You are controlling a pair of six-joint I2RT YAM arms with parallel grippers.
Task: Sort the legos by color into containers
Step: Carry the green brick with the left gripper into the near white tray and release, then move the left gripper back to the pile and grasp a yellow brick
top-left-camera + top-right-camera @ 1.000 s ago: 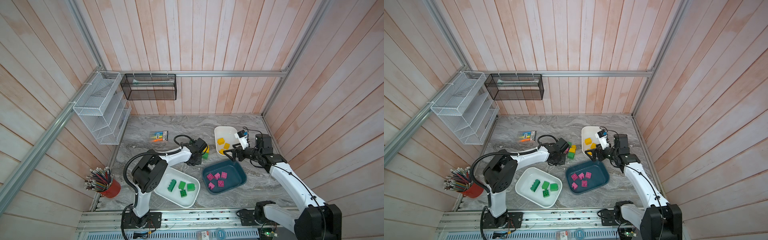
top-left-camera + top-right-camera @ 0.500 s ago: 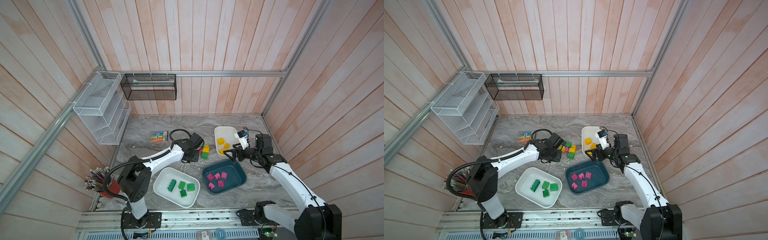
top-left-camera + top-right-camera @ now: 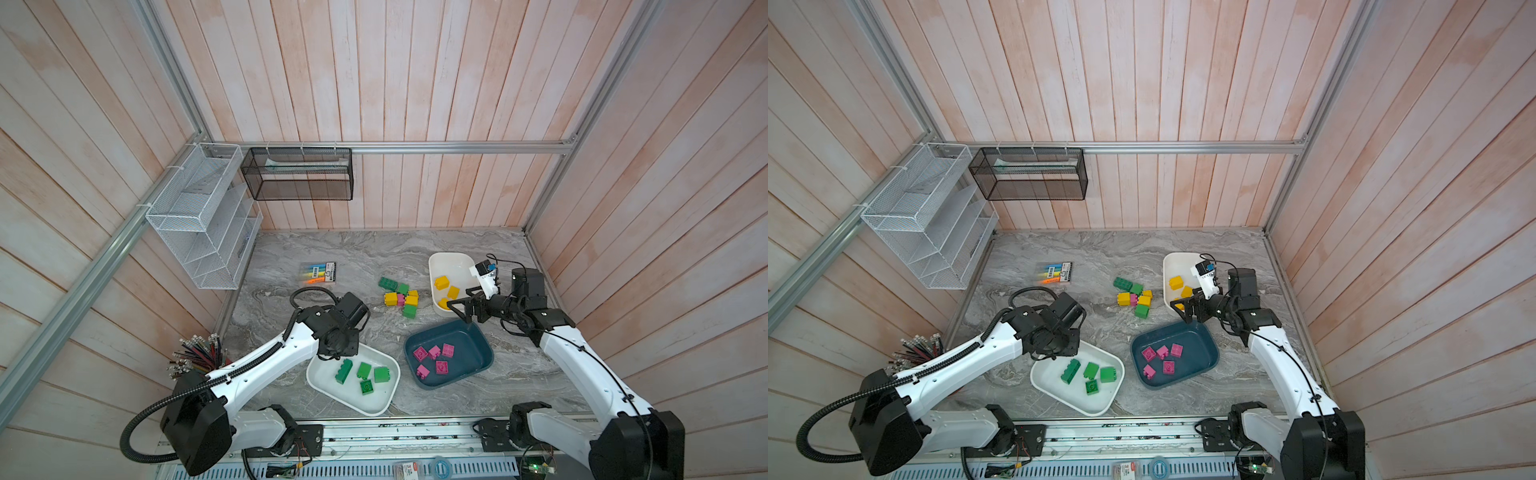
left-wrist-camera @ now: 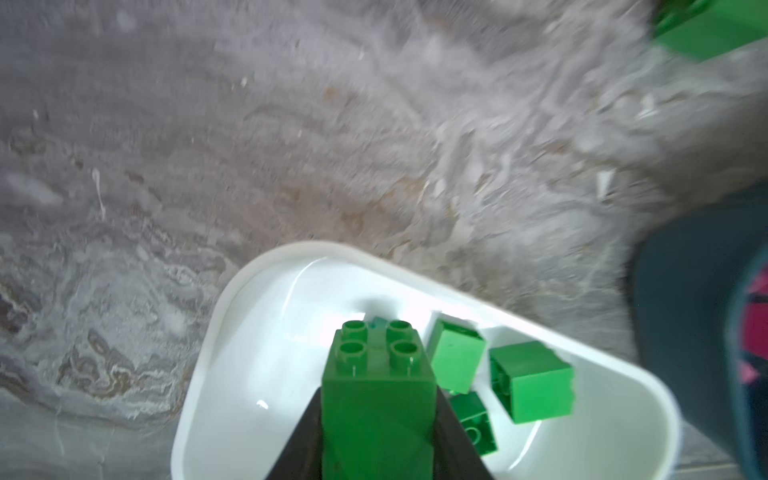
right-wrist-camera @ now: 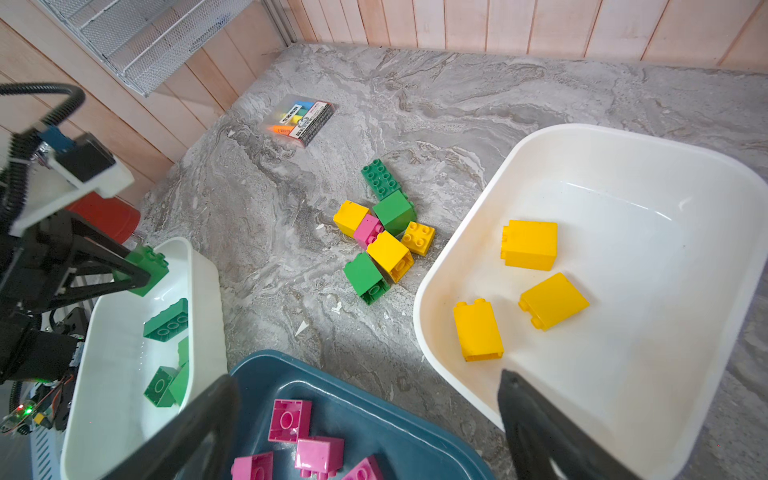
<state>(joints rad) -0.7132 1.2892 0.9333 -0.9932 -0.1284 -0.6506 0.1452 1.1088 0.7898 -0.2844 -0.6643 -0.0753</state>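
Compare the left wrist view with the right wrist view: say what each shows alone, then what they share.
Left wrist only: little new, just all four studs of the green brick head-on, close up. Right wrist only: the open right gripper, three yellow bricks in the far white tub, the unsorted pile, the highlighter pack, the red cup. Both: the left gripper shut on that green brick above the near white tub of green bricks, and the teal tub with pink bricks.

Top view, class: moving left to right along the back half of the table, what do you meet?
highlighter pack → loose legos in a pile → white container holding yellow legos
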